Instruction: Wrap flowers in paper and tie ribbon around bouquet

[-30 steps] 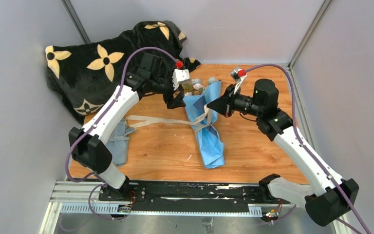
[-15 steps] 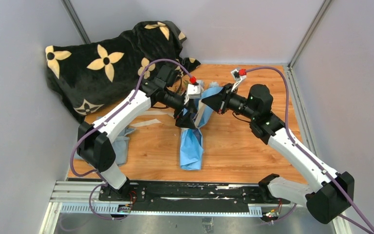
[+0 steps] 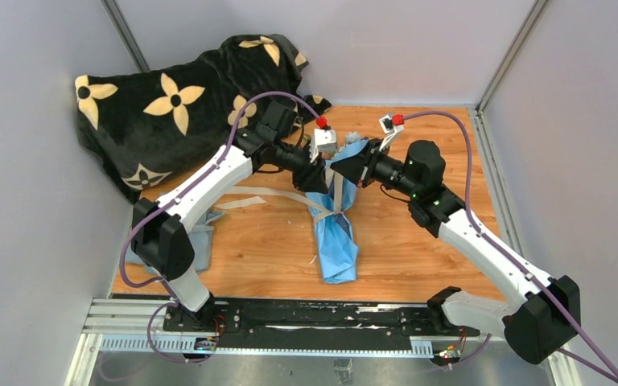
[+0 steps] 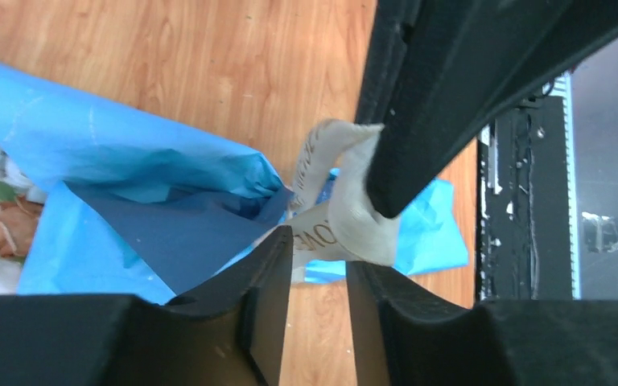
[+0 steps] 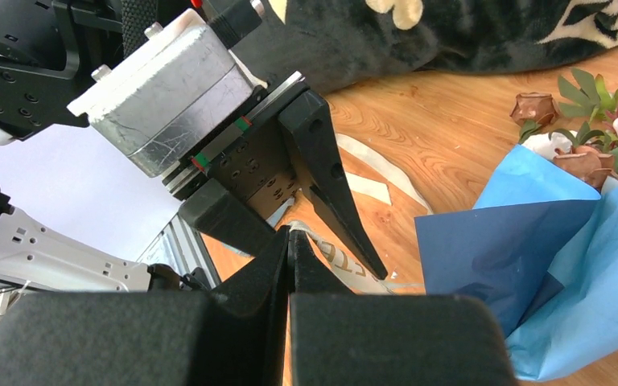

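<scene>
One bouquet [image 3: 338,241], one ribbon [image 4: 354,217]; the bouquet lies with its blooms pointing away, past the fingertips. Right gripper [image 5: 290,237] pinches the ribbon. Left gripper [image 4: 318,257] straddles it, fingers apart.

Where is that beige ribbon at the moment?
Seen from above, the ribbon trails over the table left of centre to the blue-wrapped bouquet. It then rises to the closed tip of the right gripper, between the fingers of the left gripper.
</scene>
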`<action>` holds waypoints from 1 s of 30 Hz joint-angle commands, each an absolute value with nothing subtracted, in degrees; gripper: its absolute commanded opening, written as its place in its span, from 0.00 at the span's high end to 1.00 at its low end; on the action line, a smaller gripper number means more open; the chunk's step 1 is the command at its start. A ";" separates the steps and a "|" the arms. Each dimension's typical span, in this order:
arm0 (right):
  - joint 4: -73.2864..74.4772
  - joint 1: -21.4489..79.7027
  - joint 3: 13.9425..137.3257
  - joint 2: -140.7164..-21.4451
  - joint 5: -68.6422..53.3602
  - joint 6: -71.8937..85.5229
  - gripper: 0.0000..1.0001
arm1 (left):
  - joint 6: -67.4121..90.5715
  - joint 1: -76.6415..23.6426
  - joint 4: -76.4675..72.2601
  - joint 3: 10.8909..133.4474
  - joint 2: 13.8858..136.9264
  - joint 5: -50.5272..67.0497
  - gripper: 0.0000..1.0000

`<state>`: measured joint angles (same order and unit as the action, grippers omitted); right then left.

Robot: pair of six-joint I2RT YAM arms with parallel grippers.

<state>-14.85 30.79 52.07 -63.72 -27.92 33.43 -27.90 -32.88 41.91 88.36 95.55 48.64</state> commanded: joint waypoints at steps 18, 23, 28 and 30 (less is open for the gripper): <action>4.68 33.04 41.77 -62.04 -27.77 18.06 0.70 | -23.64 -32.72 43.40 91.83 93.14 38.23 1.00; -7.53 37.98 30.64 -59.55 -33.67 13.47 0.71 | -22.11 -31.28 45.35 96.47 92.57 35.79 1.00; -17.54 40.54 25.73 -66.37 -23.64 11.89 0.90 | -22.43 -31.20 49.22 102.77 93.06 36.88 1.00; -19.01 40.54 26.21 -71.31 -18.70 12.50 0.96 | -22.36 -31.20 50.88 105.47 93.15 39.39 1.00</action>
<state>-10.15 39.68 26.57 -64.16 -28.27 14.33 -22.46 -31.14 46.35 100.77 94.98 36.75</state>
